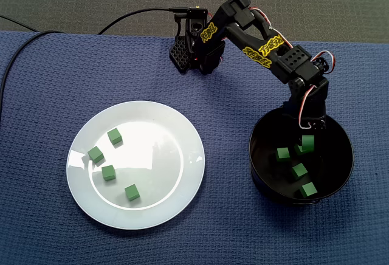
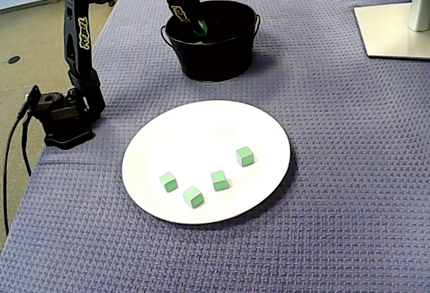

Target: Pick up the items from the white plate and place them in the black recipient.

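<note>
Four cubes [image 2: 220, 181] are lying on the white plate [image 2: 201, 132], nearest in a fixed view. Beyond it, the gripper [image 1: 307, 136] is pinching a green cube [image 1: 308, 145] inside the black bucket [image 1: 260, 155], hanging over loose cubes [image 1: 299, 170]. Bucket and plate are sitting apart on the blue-clothed worktop [image 1: 225, 228].

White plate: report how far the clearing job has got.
Done: four green cubes lie in the black bowl. In hand: the gripper hangs over the bowl with another cube at its tips; gripped or released, I cannot tell. Left: four cubes on the white plate.
</note>
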Motion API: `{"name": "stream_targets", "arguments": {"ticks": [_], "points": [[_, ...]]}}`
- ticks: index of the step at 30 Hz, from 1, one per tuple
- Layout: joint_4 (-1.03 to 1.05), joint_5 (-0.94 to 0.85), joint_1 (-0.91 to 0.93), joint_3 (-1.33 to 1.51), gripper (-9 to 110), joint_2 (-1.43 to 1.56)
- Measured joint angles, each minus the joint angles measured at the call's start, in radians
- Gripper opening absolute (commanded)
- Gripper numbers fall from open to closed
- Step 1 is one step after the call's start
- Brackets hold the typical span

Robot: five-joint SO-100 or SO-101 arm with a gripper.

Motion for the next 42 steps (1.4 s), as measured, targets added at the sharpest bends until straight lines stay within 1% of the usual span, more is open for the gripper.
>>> {"name": "stream_targets", "arguments": {"ticks": [4, 7, 10, 14, 19, 21, 24, 28, 33, 38, 42], "points": [[0.098, -0.021, 0.043, -0.043, 36, 0.046], [0.239, -0.052, 0.106, -0.189, 37, 0.13], [0.397, -0.121, 0.215, -0.373, 38, 0.232], [0.537, -0.265, 0.46, -0.462, 41, 0.391], [0.601, -0.443, 0.897, -0.394, 42, 0.512], [0.595, -0.52, 1.075, -0.324, 40, 0.515], [0.517, -0.615, 1.304, -0.186, 39, 0.482], [0.403, -0.706, 1.477, -0.011, 39, 0.385], [0.293, -0.779, 1.578, 0.06, 39, 0.229], [0.199, -0.827, 1.598, 0.063, 42, 0.067], [0.1, -0.834, 1.597, 0.1, 41, -0.021]]}}
